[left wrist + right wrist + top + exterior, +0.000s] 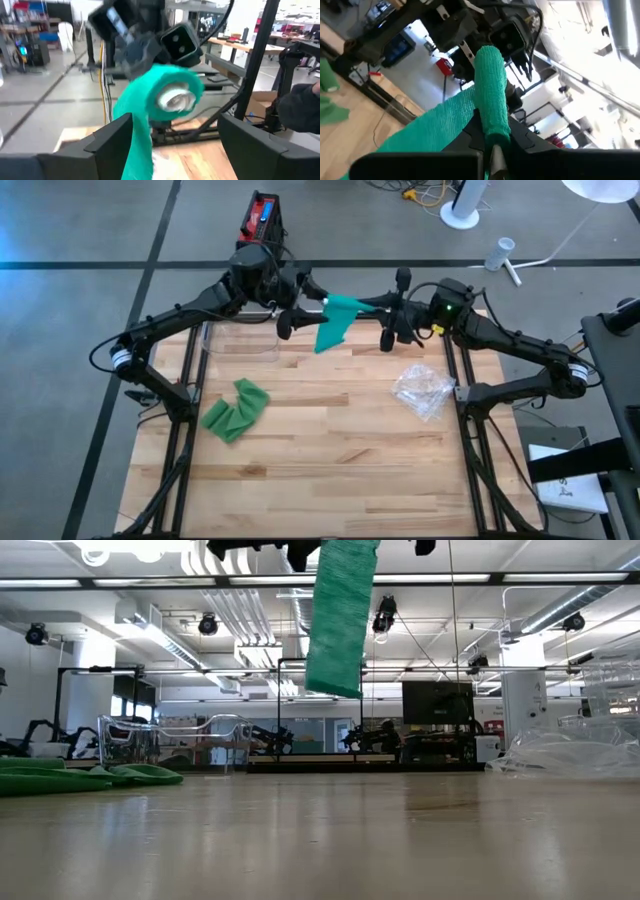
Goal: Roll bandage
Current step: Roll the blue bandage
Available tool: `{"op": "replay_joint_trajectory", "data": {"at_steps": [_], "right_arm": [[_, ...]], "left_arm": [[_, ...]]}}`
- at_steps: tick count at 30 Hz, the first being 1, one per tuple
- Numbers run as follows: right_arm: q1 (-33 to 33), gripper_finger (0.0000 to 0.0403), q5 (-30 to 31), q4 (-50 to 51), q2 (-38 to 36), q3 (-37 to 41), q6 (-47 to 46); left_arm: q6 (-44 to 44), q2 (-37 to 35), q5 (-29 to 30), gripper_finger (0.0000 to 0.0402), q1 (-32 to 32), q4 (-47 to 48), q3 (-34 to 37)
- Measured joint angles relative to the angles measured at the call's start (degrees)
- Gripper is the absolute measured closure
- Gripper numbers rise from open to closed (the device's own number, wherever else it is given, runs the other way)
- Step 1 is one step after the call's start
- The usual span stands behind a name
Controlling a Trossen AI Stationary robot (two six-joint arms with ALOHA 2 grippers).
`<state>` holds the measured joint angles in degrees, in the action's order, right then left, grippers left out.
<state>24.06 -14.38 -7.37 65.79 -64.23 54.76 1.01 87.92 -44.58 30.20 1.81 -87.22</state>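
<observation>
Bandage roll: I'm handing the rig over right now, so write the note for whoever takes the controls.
Right gripper: shut on the green bandage roll, held up in the air over the far edge of the table.
Left gripper: open, facing the roll's end, fingers on either side, not gripping.
Loose tail hangs from the roll, clear of the tabletop.
Second green bandage lies crumpled on the table's left side; clear plastic wrapper on the right side.
Done: part of the strip is wound.
Left: wind in the hanging tail; the crumpled bandage is untouched.
</observation>
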Motion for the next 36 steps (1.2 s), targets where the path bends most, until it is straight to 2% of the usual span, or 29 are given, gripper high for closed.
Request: {"op": "replay_joint_trajectory", "data": {"at_steps": [4,8,10,18,27,31,36], "right_arm": [[-0.82,0.0385,0.34,0.83,0.10,0.00,5.93],[-1.66,0.0385,3.65,0.27,1.65,-0.07,10.92],[-1.85,0.0385,5.51,-1.07,2.52,-0.07,12.12],[-1.95,0.0385,5.43,-1.14,3.88,-1.75,11.30],[-1.93,0.0385,5.47,-1.75,4.67,-1.85,11.37],[-1.93,0.0384,5.73,-2.05,6.23,-1.84,17.24],[-3.06,0.0379,10.63,-5.75,8.41,-1.81,22.97]], "left_arm": [[2.20,0.02,0.02,0.0097,0.00,0.65,0.00],[5.21,0.00,-0.04,0.0077,0.00,1.18,0.00],[5.87,-0.07,-0.06,0.0069,0.00,2.13,0.00],[4.18,-0.14,0.07,0.0054,0.08,2.90,0.00],[6.53,-0.46,1.09,0.0071,0.17,0.94,0.00],[11.83,-0.26,0.69,0.0088,0.31,1.11,0.00],[14.92,-0.22,1.55,0.0123,0.39,2.61,0.00]]}}
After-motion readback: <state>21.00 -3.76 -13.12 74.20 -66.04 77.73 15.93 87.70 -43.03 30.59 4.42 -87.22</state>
